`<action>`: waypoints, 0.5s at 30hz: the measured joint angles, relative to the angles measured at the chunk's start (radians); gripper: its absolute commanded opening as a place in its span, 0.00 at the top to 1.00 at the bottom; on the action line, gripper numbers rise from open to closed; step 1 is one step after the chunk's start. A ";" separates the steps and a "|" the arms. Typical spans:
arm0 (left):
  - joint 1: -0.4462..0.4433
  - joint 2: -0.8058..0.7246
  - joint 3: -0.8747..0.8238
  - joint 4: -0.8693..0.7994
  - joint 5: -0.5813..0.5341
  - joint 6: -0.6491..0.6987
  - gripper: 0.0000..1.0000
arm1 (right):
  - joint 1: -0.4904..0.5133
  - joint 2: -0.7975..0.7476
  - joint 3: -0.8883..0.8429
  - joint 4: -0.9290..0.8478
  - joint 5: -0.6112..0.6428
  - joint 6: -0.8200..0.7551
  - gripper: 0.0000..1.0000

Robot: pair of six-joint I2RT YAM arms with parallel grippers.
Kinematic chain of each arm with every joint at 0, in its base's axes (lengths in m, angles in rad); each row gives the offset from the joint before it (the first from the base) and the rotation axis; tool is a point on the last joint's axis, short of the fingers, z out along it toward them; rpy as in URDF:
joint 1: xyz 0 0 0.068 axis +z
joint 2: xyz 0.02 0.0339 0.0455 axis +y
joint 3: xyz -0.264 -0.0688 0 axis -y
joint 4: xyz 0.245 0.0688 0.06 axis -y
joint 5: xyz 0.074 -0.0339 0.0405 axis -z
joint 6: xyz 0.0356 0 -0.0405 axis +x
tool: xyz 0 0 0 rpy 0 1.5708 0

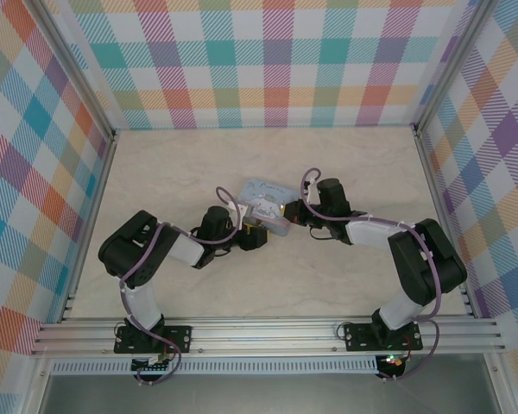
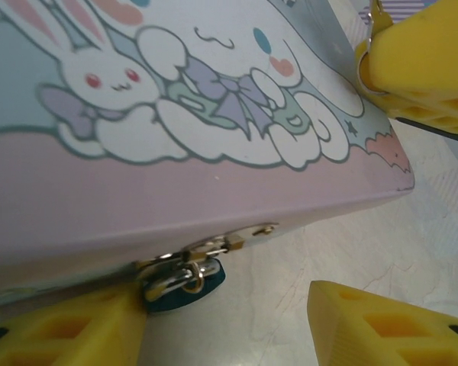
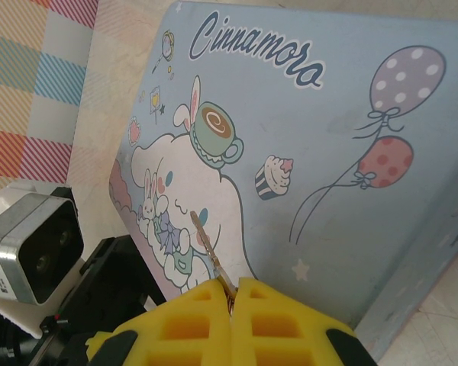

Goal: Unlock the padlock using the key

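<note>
The padlock [image 2: 185, 282] is a tiny blue body with a shiny shackle, hanging from the latch on the front of the pastel cartoon tin [image 2: 214, 114]. My left gripper [image 2: 225, 328] is open and low on the table in front of the tin. One of its yellow fingers [image 2: 69, 328] is right beside the padlock and the other is well apart from it. My right gripper [image 3: 233, 293] is shut on the key [image 3: 208, 245], a thin metal sliver that points out over the tin's lid [image 3: 320, 152]. From above, both grippers [image 1: 255, 235] [image 1: 292, 211] meet at the tin [image 1: 266, 198].
The tin lies mid-table on the pale marble top [image 1: 198, 164], with plaid walls [image 1: 268, 60] on three sides. A finger [image 2: 427, 69] of the right gripper shows past the tin's right corner. The left arm's wrist camera [image 3: 30, 244] sits to the left of the key.
</note>
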 measured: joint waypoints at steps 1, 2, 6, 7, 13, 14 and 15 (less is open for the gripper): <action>-0.003 0.001 0.001 0.000 -0.005 -0.003 0.45 | 0.000 0.000 0.000 0.000 0.000 0.000 0.98; -0.004 0.003 0.004 -0.002 -0.012 -0.009 0.46 | 0.000 0.000 0.000 0.000 0.000 0.000 0.98; -0.008 0.011 0.013 -0.003 -0.035 -0.024 0.49 | 0.000 0.000 0.000 0.000 0.000 0.000 0.98; -0.009 0.012 0.014 -0.002 -0.039 -0.031 0.50 | 0.000 0.000 0.000 0.000 0.000 0.000 0.98; -0.013 0.016 0.018 -0.004 -0.072 -0.059 0.56 | 0.002 0.000 0.000 0.000 0.000 0.000 0.98; -0.013 0.016 0.018 -0.004 -0.076 -0.064 0.57 | 0.002 0.000 0.000 0.000 0.000 0.000 0.98; -0.013 0.018 0.019 -0.005 -0.080 -0.068 0.59 | 0.003 0.000 0.000 0.000 0.000 0.000 0.98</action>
